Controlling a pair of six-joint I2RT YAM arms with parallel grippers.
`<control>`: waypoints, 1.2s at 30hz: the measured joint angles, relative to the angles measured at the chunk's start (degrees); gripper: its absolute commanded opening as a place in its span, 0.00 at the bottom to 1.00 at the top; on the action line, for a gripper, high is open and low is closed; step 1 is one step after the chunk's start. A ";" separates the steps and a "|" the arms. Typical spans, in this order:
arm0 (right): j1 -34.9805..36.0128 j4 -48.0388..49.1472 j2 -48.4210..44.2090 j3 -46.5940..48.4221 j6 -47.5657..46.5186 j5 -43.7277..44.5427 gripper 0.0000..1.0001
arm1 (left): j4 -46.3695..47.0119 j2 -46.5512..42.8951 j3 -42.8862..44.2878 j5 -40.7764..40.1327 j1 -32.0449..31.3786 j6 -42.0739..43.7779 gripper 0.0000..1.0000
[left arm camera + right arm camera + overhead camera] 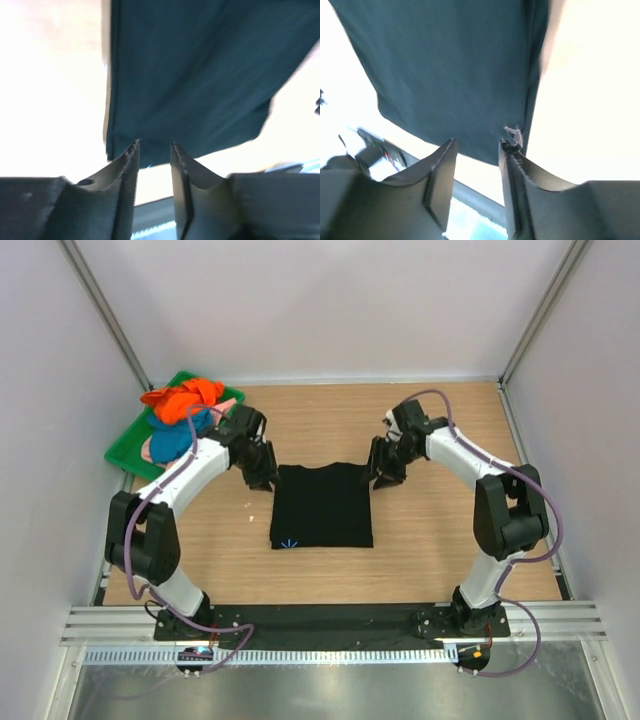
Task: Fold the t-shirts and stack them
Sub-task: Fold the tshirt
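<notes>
Between the left gripper [263, 477] and right gripper [384, 475] lies the black t-shirt [322, 505]. Each flanks a far corner, equally close (jaws apart, empty).

A robotics lab test cell: plain white panel walls [330, 300] framed by grey aluminium posts [107, 310] enclose a light wooden tabletop [430, 540], with a slotted white cable duct [330, 656] along its near edge.

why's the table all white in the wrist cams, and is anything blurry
Top external: even light, sharp, the black t-shirt reads true black. Left wrist: the table is blown out to white, and the cloth looks teal with smeared edges. Right wrist: same overexposure, with a soft, blurred hem.
</notes>
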 measured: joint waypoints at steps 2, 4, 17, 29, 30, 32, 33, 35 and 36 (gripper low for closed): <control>-2.21 -1.05 1.95 5.92 -1.07 0.83 0.55 | -0.39 1.33 5.05 -0.66 0.92 1.20 0.38; -3.89 -1.75 4.87 11.56 -2.19 1.77 0.56 | -0.17 3.76 9.51 -1.07 1.95 2.25 0.38; -4.81 -3.87 21.00 23.04 -4.76 2.64 0.48 | 0.57 22.01 18.95 -1.27 4.55 6.21 0.39; -4.48 -3.26 21.79 23.80 -4.33 0.46 0.40 | 2.34 25.99 23.58 -0.61 4.61 6.40 0.34; -4.44 -3.21 21.79 23.82 -4.24 0.31 0.40 | 2.27 26.38 23.89 -0.52 4.61 6.40 0.35; -4.44 -3.06 21.79 23.82 -4.17 0.02 0.40 | 2.29 27.43 24.41 -0.42 4.61 6.40 0.34; -4.44 -3.02 21.79 23.82 -4.17 -0.11 0.41 | 2.25 27.89 24.57 -0.39 4.61 6.40 0.34; -4.44 -2.86 21.81 23.82 -4.15 -0.22 0.40 | 2.25 28.44 24.68 -0.37 4.63 6.38 0.34; -4.44 -2.84 21.88 23.82 -4.09 -0.33 0.39 | 2.23 28.61 24.68 -0.35 4.68 6.38 0.33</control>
